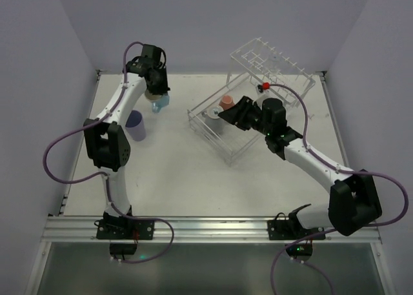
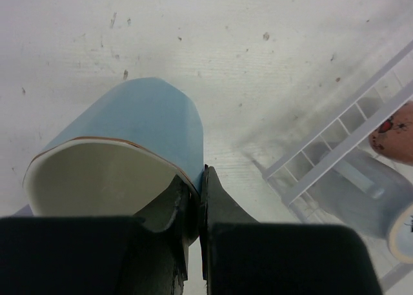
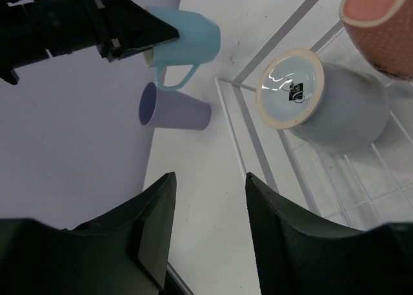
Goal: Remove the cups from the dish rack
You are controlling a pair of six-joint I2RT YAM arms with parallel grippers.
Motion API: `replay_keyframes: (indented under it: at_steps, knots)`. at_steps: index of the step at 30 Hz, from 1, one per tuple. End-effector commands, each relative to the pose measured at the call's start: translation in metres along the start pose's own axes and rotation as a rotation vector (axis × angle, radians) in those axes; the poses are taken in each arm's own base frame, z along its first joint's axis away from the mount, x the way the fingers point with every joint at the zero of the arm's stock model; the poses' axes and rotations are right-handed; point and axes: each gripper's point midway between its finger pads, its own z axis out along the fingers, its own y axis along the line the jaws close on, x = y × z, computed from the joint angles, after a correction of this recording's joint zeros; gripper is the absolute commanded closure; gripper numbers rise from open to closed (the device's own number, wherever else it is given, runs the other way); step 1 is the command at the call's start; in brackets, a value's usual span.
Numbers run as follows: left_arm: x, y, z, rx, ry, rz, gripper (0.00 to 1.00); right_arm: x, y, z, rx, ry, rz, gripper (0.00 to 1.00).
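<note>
The cups are split, two out of the dish rack (image 1: 233, 158) and two in it. Nearest us, on the left of the table (image 1: 181, 179), we see the lavender cup (image 1: 135, 126) standing mouth up with nothing gripping it. To its right, the right gripper (image 3: 208, 211) hangs at the near-left rim of the rack's low basket (image 1: 208, 135), its fingers about half open and nothing between them. Just beyond it the grey-blue cup (image 3: 342, 114) stands upside down in the basket, base turned toward that gripper. The salmon-pink cup (image 3: 381, 24) is just beside it, a little farther in. Back on the left, just past the lavender cup, the left gripper (image 2: 201, 198) is clamped on the rim of the light blue cup (image 2: 139, 124), one finger inside the cream wall and one outside. We cannot tell whether this cup's base touches the table. Farthest off, the rack's raised tier (image 1: 268, 59) stands at the far right.
</note>
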Motion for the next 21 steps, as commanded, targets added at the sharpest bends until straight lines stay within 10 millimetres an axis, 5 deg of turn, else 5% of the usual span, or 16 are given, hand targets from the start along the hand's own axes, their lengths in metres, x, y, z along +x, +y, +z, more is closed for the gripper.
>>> replay_keyframes:
  at_steps: [1,8,21]
  knots:
    - [-0.013,0.009,-0.007,-0.086,-0.029,0.062,1.0,-0.018,0.024,0.004,-0.137,-0.094,0.068,0.51]
    - [0.008,0.022,0.024,-0.144,0.051,0.091,1.0,-0.011,0.009,0.016,-0.135,-0.1,0.12,0.53]
    - [0.021,0.028,0.048,-0.174,0.11,0.116,1.0,-0.01,-0.022,0.025,-0.017,-0.135,0.16,0.5]
